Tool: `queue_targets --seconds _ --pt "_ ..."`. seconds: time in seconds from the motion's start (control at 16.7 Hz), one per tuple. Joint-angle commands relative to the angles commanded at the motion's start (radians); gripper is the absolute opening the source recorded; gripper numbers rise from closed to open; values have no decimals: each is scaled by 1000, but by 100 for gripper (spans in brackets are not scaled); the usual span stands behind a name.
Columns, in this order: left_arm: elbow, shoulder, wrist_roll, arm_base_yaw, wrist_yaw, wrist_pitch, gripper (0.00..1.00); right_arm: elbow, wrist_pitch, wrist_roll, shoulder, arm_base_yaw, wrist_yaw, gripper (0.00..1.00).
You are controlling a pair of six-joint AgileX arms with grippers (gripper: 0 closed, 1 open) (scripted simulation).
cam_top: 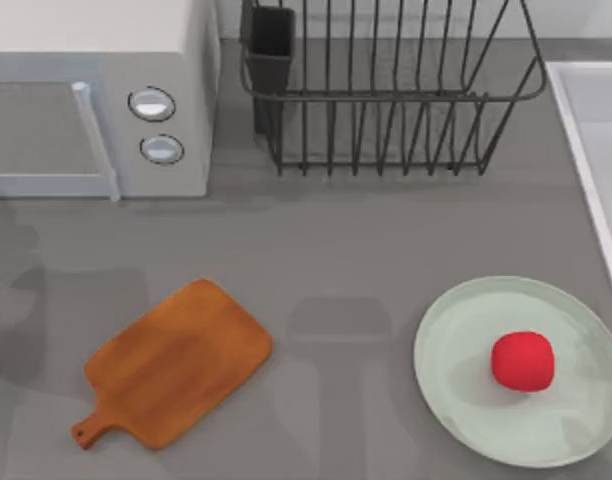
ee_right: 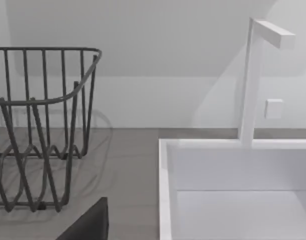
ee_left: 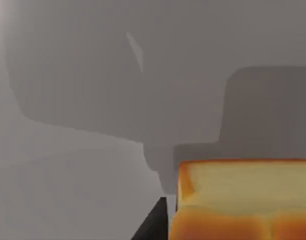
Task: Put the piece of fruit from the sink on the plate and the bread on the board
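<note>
The grey surface [cam_top: 366, 250] is seen from above, with a microwave [cam_top: 96, 95] at its top left and a wire dish rack [cam_top: 386, 90] beside it. The sink [ee_right: 233, 190] lies at the right edge, a white tap [ee_right: 253, 75] rising behind it. The plate [cam_top: 466, 400] sits at the lower right, the board [cam_top: 176, 362] at the lower left. The piece of fruit [cam_top: 522, 361] rests on the plate. The bread [ee_left: 243, 200] is seen close in the left wrist view, beside a dark finger [ee_left: 153, 225] of the left claw; whether it is clamped cannot be told. The right claw's state cannot be told either.

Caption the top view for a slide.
Small round red fruit rests on the pale mint-green plate at right; the orange-brown wooden cutting board lies bare at left.
</note>
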Motion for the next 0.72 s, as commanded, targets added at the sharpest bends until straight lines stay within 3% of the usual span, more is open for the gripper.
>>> queue_targets --seconds 0.42,0.72 --pt "161 -83 -14 -19 7 -231 0 0 0 0 0 0 0 100" --pt "190 -88 -16 -25 3 -263 0 0 0 0 0 0 0 100"
